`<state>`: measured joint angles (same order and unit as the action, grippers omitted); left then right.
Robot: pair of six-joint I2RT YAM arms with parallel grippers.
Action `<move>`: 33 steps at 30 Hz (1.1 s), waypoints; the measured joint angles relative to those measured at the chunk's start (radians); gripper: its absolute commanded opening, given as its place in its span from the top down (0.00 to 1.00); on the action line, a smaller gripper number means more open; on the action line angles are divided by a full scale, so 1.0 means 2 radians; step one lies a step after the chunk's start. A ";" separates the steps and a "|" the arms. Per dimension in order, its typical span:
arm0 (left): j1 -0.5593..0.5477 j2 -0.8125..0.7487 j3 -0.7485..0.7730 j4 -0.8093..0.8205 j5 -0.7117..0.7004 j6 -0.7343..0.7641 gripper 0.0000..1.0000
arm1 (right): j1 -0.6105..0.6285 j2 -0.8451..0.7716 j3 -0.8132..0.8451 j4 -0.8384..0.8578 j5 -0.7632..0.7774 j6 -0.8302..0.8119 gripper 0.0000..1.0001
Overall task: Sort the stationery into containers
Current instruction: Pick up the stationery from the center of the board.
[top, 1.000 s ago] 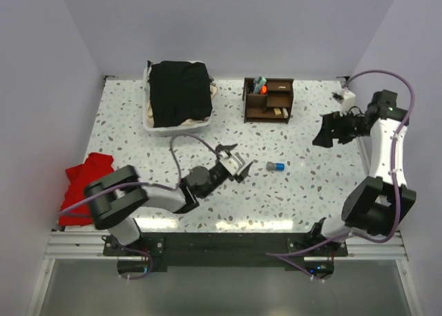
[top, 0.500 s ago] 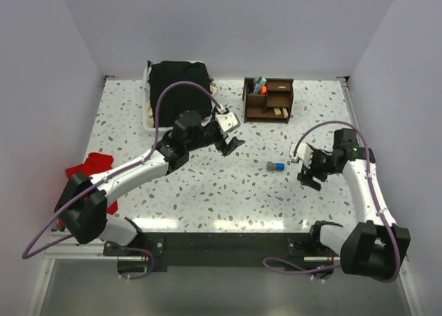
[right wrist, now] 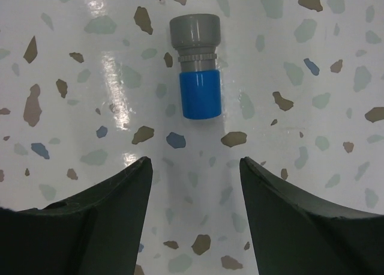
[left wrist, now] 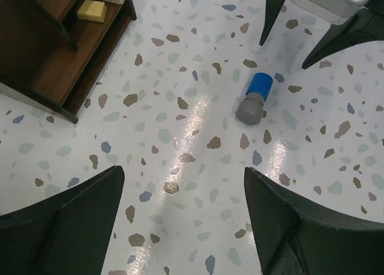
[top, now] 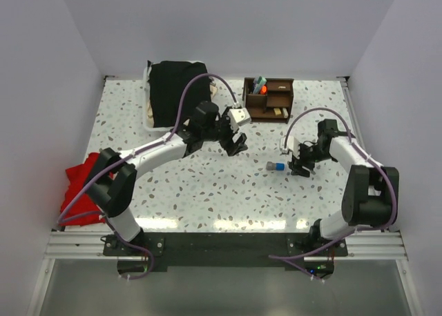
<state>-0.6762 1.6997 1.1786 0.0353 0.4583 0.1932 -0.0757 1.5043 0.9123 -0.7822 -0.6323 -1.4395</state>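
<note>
Right wrist: sharpener [right wrist: 195,68] on tabletop [right wrist: 300,77], just beyond right gripper [right wrist: 195,162] fingertips, untouched.
Jaws: parted, holding nothing.

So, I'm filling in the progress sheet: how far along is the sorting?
Done: pens and a marker stand in the organiser, with an eraser on one of its shelves. In hand: nothing is held; the right gripper, open, faces the sharpener, and the left gripper is open nearby. Left: the sharpener, lying on the table.
</note>
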 measured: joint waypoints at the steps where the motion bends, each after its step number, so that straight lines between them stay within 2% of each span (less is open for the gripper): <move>1: 0.000 0.001 0.001 -0.004 -0.002 0.000 0.14 | 0.000 0.012 0.005 0.002 -0.004 -0.002 0.37; 7: 0.000 0.002 0.007 -0.036 -0.015 0.000 0.14 | 0.000 0.062 0.039 0.005 -0.025 -0.018 0.37; 33: 0.000 0.002 0.007 -0.056 -0.041 0.000 0.14 | 0.024 0.100 0.040 -0.007 -0.039 -0.067 0.34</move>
<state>-0.6762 1.7042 1.1927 -0.0769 0.3771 0.1936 -0.0277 1.7046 0.9928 -0.7967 -0.7097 -1.5726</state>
